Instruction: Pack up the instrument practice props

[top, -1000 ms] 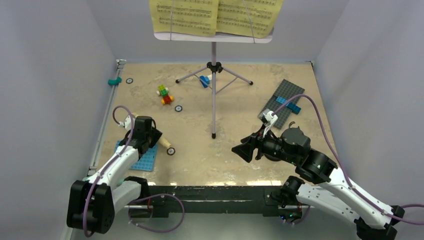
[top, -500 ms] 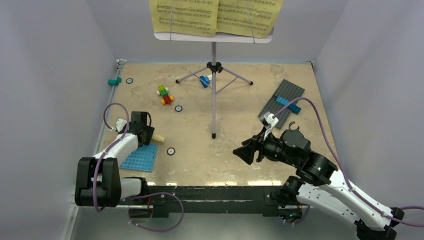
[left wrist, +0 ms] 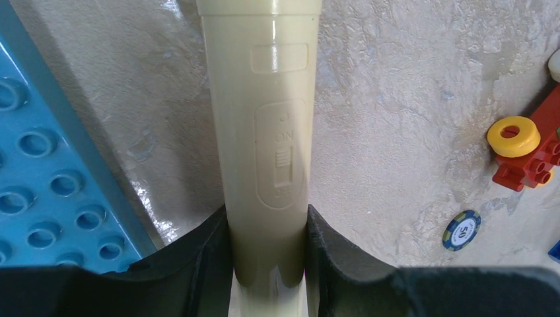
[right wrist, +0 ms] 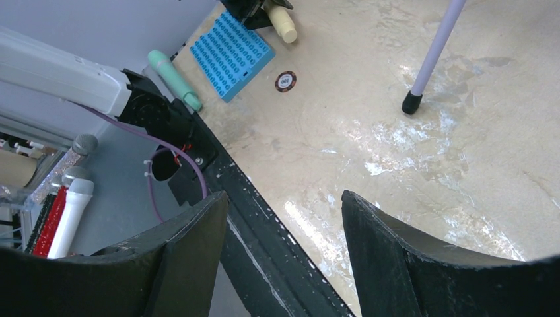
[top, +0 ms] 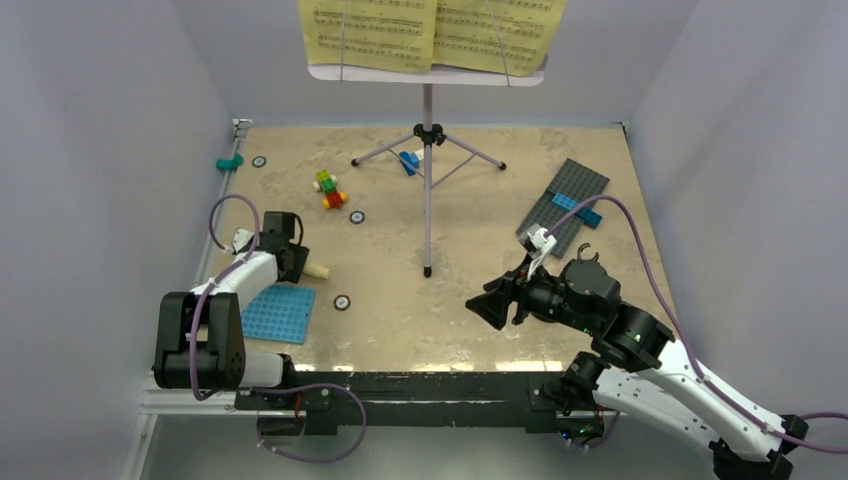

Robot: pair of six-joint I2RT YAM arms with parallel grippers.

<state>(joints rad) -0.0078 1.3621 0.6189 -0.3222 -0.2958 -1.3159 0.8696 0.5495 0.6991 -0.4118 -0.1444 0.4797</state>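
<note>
I'm setting the microphone down on the counter. My left gripper (left wrist: 266,221) is clamped on the handle of the cream toy microphone (left wrist: 271,99), one finger on each side just below its on/off switch. In the top view this sits at the left edge of the counter (top: 480,230), with the left gripper (top: 288,258) just above the blue baseplate (top: 277,314) and the microphone (top: 317,270) poking out to the right. I can't tell whether it is clear of the surface.

The right gripper (right wrist: 284,211) is open with nothing between its fingers. In the top view it hangs at lower centre-right (top: 490,300), well apart from everything.

The tripod music stand (top: 427,180) is upright at top centre. The yellow sheet-music pages (top: 430,30) rest on its lilac desk (top: 427,72), untouched.

As I judge it, most of the task lies ahead. The next move calls for opening the left gripper to leave the microphone on the counter. I see no container on the counter. The right arm is free to go for the pages, and the tall stand looks easy to tip.
</note>
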